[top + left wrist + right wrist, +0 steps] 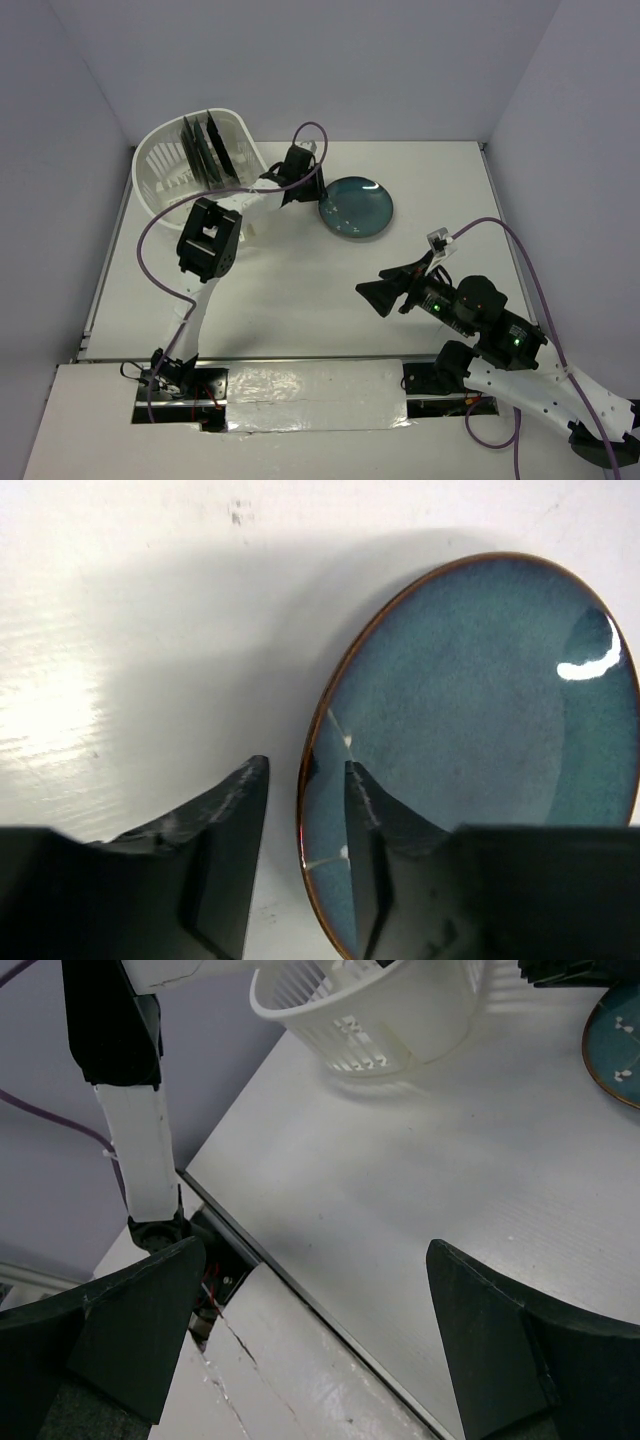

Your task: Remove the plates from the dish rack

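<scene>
A teal-blue plate [356, 207] lies flat on the white table, right of the dish rack [160, 175]. The rack is a white slotted basket at the far left and holds several dark plates [205, 148] standing edge-on. My left gripper [303, 190] is at the teal plate's left edge. In the left wrist view the plate [480, 720] has its rim between the gripper's [305, 763] fingers, with a gap on each side, so the jaws are open. My right gripper [385, 293] is wide open and empty over the table's near right part. It also shows in the right wrist view [315, 1245].
The right wrist view shows the rack [370, 1010], a sliver of the teal plate [615, 1045] and the left arm's link [135, 1130]. A purple cable [160, 230] loops over the table's left. The table's near edge [300, 360] meets a white base board.
</scene>
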`<act>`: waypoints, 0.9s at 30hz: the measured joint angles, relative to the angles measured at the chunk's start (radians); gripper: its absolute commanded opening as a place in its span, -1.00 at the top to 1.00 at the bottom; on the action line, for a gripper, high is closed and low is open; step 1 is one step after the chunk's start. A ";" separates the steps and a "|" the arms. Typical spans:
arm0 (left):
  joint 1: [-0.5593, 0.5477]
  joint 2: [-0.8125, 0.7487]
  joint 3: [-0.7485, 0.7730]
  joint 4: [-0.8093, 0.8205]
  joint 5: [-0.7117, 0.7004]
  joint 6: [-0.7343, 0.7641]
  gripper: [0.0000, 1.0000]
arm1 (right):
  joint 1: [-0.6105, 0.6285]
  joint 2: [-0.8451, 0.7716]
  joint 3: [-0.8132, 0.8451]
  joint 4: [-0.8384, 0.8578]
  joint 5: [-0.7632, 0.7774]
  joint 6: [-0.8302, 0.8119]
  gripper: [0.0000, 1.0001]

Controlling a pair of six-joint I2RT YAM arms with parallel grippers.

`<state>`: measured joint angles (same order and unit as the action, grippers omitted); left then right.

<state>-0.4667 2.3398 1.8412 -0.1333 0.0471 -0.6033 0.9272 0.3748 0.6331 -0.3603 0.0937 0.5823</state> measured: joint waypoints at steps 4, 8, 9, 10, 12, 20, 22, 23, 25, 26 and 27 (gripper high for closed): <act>0.000 0.000 0.031 -0.017 -0.045 0.025 -0.06 | 0.000 0.000 0.000 0.000 0.000 0.000 -0.97; -0.003 0.000 0.045 -0.051 -0.082 0.042 -0.02 | 0.000 0.000 0.000 0.000 0.000 0.000 -0.98; -0.006 0.000 0.048 -0.063 -0.098 0.050 -0.02 | 0.000 0.000 0.000 0.000 0.000 0.000 -0.98; -0.008 0.000 0.058 -0.082 -0.117 0.056 -0.03 | 0.000 0.000 0.000 0.000 0.000 0.000 -0.98; -0.020 0.000 0.089 -0.134 -0.176 0.079 -0.03 | 0.000 0.000 0.000 0.000 0.000 0.000 -0.98; -0.121 -0.111 0.222 -0.288 -0.410 0.179 0.09 | 0.000 0.000 0.000 0.000 -0.001 0.000 -0.98; -0.148 -0.182 0.231 -0.309 -0.469 0.208 0.06 | 0.000 0.000 0.000 0.000 -0.002 0.000 -0.98; -0.157 -0.215 0.237 -0.315 -0.497 0.217 0.06 | 0.000 0.000 0.000 0.000 -0.003 0.000 -0.98; -0.167 -0.283 0.250 -0.326 -0.566 0.246 0.11 | 0.000 0.000 0.000 0.000 -0.005 0.000 -0.99; -0.168 -0.318 0.254 -0.331 -0.619 0.263 0.12 | 0.000 0.000 0.000 0.000 -0.008 0.000 -0.99; -0.166 -0.353 0.255 -0.333 -0.668 0.280 0.11 | 0.000 0.000 0.000 0.000 -0.011 0.000 -0.99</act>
<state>-0.6327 1.9865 2.0964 -0.4660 -0.6212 -0.3229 0.9272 0.3748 0.6331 -0.3603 0.0822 0.5819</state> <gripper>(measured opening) 0.445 0.993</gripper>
